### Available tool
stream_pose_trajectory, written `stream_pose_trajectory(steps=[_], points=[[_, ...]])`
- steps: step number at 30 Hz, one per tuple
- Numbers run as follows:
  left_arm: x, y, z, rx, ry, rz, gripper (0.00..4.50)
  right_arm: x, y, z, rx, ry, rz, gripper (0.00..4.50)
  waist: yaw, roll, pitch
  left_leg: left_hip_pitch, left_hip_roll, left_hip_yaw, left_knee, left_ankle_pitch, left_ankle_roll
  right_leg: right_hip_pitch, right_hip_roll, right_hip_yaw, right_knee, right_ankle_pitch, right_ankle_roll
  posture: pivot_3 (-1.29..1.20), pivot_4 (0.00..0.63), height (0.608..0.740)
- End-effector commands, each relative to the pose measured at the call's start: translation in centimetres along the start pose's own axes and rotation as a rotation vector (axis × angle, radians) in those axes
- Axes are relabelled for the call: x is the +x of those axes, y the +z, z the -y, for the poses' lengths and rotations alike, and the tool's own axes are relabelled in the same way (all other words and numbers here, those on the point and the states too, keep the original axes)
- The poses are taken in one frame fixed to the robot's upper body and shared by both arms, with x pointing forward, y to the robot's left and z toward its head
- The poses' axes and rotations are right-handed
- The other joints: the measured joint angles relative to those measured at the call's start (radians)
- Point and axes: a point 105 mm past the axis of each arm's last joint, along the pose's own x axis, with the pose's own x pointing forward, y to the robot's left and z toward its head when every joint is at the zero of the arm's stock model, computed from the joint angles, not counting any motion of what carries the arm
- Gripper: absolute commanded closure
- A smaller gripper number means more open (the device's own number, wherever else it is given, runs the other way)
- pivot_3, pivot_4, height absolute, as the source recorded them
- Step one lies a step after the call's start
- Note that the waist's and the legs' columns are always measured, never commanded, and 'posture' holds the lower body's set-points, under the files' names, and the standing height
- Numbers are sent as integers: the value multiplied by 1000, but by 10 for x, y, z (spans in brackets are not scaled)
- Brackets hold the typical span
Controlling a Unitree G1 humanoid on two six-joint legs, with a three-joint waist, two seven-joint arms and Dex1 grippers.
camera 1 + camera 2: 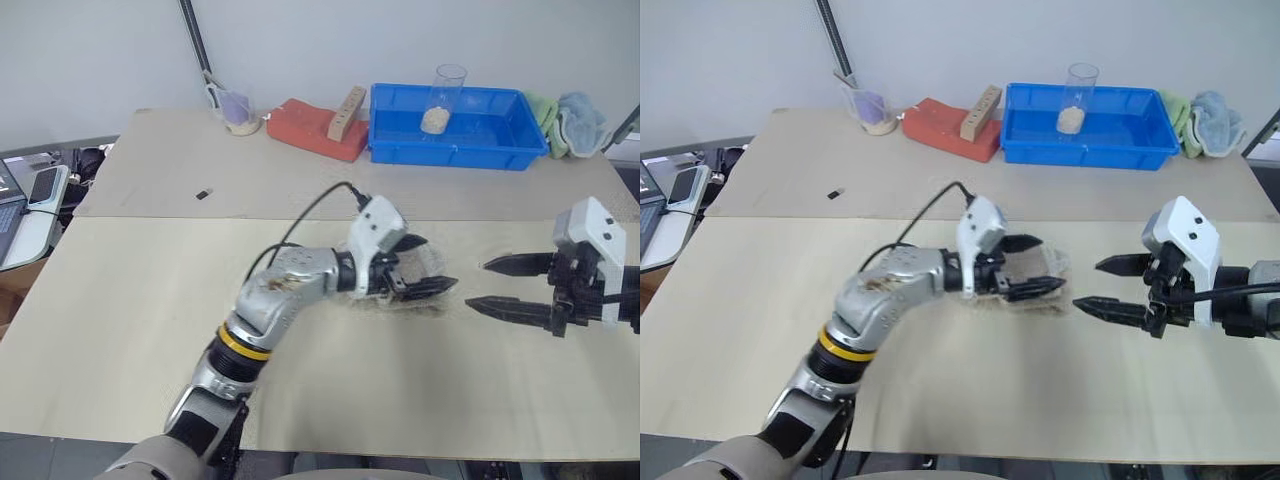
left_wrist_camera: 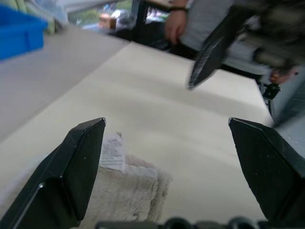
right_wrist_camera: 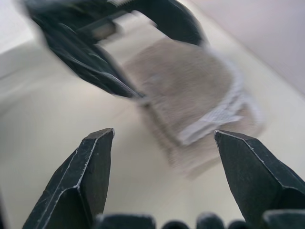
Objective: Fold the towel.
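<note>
Two grippers face each other over the pale worktop (image 1: 330,400). From the left eye, the left gripper (image 1: 425,268) points across toward the robot's right, its black fingers spread wide above the towel (image 1: 432,296), a small folded beige bundle lying near the worktop's middle. Whether the fingers touch the cloth cannot be told. The right gripper (image 1: 500,284) points back at it, fingers parted, holding nothing, with a strip of bare worktop between its tips and the towel. Far back sit a blue bin (image 1: 455,128) with a clear cup (image 1: 443,98) in it, a red pad (image 1: 315,130) and bunched green and blue cloths (image 1: 570,122). Broad bare surface lies on the near side and to the left of the towel.

Seen from the right eye, the towel (image 1: 1045,285) reads as a compact bundle, its longer side roughly along the line from one gripper to the other; the near edge of the worktop is well clear of it.

At the left wrist, the wide-set fingers (image 2: 71,176) frame the towel (image 2: 128,191), whose white tag (image 2: 113,151) stands up beside one finger. Open worktop runs beyond, with a person's hand (image 2: 172,25) past the far edge.

At the right wrist, the parted fingers (image 3: 86,176) look onto the towel (image 3: 190,90), its layered folded edge and white edging turned toward this gripper.
</note>
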Motion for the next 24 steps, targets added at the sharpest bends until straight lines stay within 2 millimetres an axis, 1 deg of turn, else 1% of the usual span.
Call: stream_pose_trajectory(steps=[1, 2, 4, 5, 7, 8, 9, 11, 13, 15, 19, 22, 23, 24], points=[[-44, 20, -12, 168, -13, 12, 0, 11, 3, 8, 8, -69, 38, 245, -10, 0, 0, 1, 0, 0, 0, 0, 0, 0, 0, 0, 1, 0, 0, 0, 150, 740], [-54, 17, -15, 210, -12, -23, 0, 15, 2, 9, 13, -71, 39, 25, -13, 1, 0, 0, 1, 0, -1, 0, 0, -1, 0, 0, 1, 0, 0, 0, 150, 740], [-78, 10, -24, 292, 6, -90, 0, 30, -1, 15, -4, -111, 51, 25, -13, 4, -1, 1, 0, -1, -1, 0, 0, -1, 0, 0, 1, 0, 0, 0, 150, 740], [-90, 7, -26, 293, 3, -105, 0, 39, -4, 18, -3, -130, 51, 25, -12, 5, -2, 1, 0, -1, -1, 0, 0, -1, 0, 0, 0, 0, 0, 0, 150, 740], [-110, 0, -25, 306, -14, -150, 0, 55, -13, 30, 23, -199, 46, 25, -12, 6, -3, 1, 0, -1, -1, 0, 0, -1, -1, 0, 0, 0, 0, 0, 150, 740], [-115, -3, -24, 317, -23, -169, 0, 60, -16, 34, 38, -228, 46, 25, -12, 5, -2, 1, 0, -1, -1, 0, 0, -1, -1, 0, 0, 0, 0, 0, 150, 740], [-119, -5, -23, 327, -30, -184, 0, 63, -18, 39, 51, -252, 50, 25, -10, 5, -2, 1, 0, -2, -1, 0, 0, -2, -1, 0, 0, 0, 0, 0, 150, 740], [-130, -7, -20, 299, -32, -204, 0, 73, -31, 49, 92, -298, 26, 25, -5, 5, -2, 0, 0, -4, -1, 0, 0, -2, -1, 0, 0, 0, 0, 0, 150, 740], [-137, -8, -17, 284, -37, -219, 0, 80, -43, 54, 112, -322, -3, 25, -4, 5, -2, -1, 0, -4, 0, 0, 0, -2, -1, -1, 0, 0, 0, 0, 150, 740], [-141, -9, -16, 291, -38, -233, 0, 83, -50, 55, 112, -313, -30, 25, -8, 5, -2, 0, 0, -4, 0, 0, 0, -2, -1, -1, 1, 0, 0, 0, 150, 740], [-146, -7, -14, 290, -30, -232, 0, 90, -64, 53, 238, -286, -42, 25, -13, 6, -2, 0, 0, -4, -1, 0, 0, -2, 0, -1, 2, 0, 0, 0, 150, 740], [-152, -14, -13, 306, -19, -266, 0, 96, -70, 51, 308, -257, -32, 25, -22, 6, -2, 1, 1, -4, -1, 0, 0, -2, 1, -1, 2, 0, 0, 0, 150, 740], [-154, -15, -15, 310, -7, -268, 0, 99, -70, 51, 324, -247, -28, 538, -24, 6, -2, 1, 1, -4, -2, 0, 0, -2, 1, 0, 3, 0, 0, 0, 150, 740], [-155, -14, -17, 312, 4, -265, 0, 101, -69, 51, 343, -239, -19, 803, -26, 6, -2, 2, 1, -4, -2, 0, 0, -2, 1, -1, 3, 0, 0, 0, 150, 740]])
